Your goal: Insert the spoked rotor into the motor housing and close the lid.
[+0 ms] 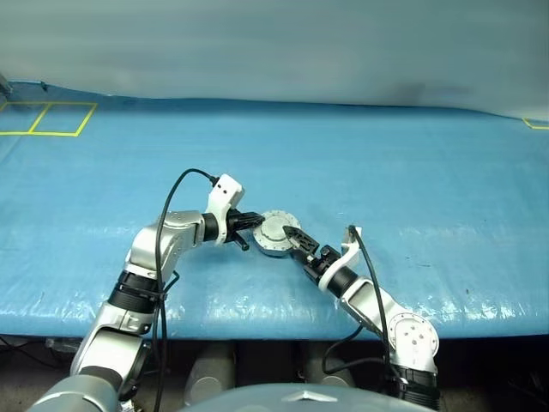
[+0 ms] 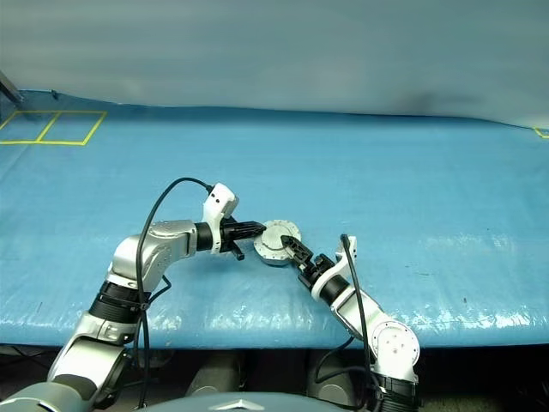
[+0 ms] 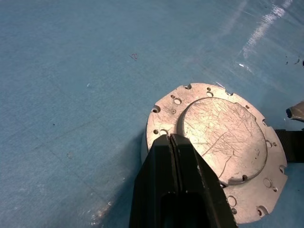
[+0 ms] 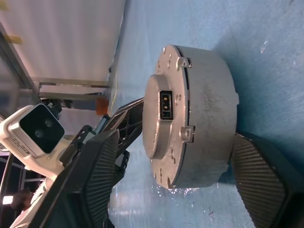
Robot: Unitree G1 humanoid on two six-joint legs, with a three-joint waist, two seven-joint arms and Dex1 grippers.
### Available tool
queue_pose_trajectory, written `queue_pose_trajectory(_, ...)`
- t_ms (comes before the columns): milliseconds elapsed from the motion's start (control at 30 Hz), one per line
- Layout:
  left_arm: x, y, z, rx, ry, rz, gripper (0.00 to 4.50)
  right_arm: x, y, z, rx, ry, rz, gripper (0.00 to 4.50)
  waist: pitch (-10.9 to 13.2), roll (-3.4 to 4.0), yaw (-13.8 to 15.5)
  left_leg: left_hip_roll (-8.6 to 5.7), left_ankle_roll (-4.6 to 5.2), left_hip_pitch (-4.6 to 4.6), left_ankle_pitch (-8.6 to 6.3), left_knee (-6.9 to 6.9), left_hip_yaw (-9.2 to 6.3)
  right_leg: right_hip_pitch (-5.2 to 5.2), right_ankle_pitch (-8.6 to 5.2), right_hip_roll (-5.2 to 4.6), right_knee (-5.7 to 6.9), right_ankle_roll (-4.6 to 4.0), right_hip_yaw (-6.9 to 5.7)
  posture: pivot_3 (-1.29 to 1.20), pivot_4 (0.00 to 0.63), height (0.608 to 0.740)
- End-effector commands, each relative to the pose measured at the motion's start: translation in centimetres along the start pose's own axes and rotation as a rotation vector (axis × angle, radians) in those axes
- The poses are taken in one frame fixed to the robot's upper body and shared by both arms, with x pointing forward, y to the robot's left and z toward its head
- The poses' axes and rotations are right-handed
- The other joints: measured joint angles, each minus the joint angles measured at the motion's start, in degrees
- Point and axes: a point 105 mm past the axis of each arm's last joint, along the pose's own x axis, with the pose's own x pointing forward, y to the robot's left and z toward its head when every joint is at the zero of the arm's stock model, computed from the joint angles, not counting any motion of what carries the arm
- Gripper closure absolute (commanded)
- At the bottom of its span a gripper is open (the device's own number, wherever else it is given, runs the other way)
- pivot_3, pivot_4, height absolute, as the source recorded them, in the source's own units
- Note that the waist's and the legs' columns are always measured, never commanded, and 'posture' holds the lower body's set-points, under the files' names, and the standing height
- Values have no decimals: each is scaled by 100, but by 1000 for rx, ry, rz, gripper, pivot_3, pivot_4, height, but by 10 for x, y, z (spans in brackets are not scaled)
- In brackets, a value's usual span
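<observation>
The motor housing sits on the blue table with the lid closed flat on top, its plain scratched grey face up. In the right wrist view the housing is a closed silver drum with a small connector socket in the lid. My left gripper is shut, and its tips rest on the lid's rim on the left side. My right gripper is open and straddles the housing from the near right, one ribbed pad close against it and the other a little apart. The spoked rotor is hidden.
The blue sheet covers the whole table, which ends in a front edge just below both arms. Yellow tape squares mark the far left corner. A pale wall runs along the back.
</observation>
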Motion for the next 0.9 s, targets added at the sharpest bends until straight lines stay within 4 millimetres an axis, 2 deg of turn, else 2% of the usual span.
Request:
queue_pose_trajectory(33,6,-7,-20,-34,73,-33,4500,7,17,-14,67,14,89,1990,0,0,-7,0,0,0,0,-2,0,-1,-1,0,0,-1,0,0,150,740)
queue_pose_trajectory(167,6,-7,-20,-36,73,-36,4500,5,12,-17,55,33,57,3285,0,1,-16,1,0,1,0,-6,0,-2,-2,1,0,-3,0,0,150,740)
queue_pose_trajectory(200,6,-7,-20,-37,73,-36,4500,4,10,-18,53,36,48,3349,0,1,-17,1,0,1,0,-6,0,-2,-2,1,0,-3,0,0,150,740)
queue_pose_trajectory(433,6,-7,-21,-40,68,-34,4500,2,6,-21,40,49,30,3348,-2,3,-18,1,0,2,0,-7,1,-2,-2,1,0,-4,0,0,150,740)
queue_pose_trajectory(533,-2,-4,-14,-26,35,-29,4500,1,8,-22,41,51,38,3348,-3,5,-31,2,0,2,0,-8,1,-2,-3,1,0,-5,0,0,150,740)
queue_pose_trajectory(733,-36,8,11,-134,-156,70,4500,-4,6,-17,72,6,39,3348,1,10,-98,7,0,-3,0,-21,3,-18,-6,1,1,-10,1,0,150,740)
queue_pose_trajectory(833,-54,4,13,-150,-261,108,4500,-6,8,-14,83,-19,45,3348,3,12,-94,9,1,-8,-1,-25,0,-24,-8,4,1,-12,-2,0,150,740)
queue_pose_trajectory(900,-65,1,5,-242,-317,138,4500,-7,10,-10,89,-40,52,3348,4,14,-88,8,3,-8,-3,-27,3,-23,-9,1,-2,-13,1,0,150,740)
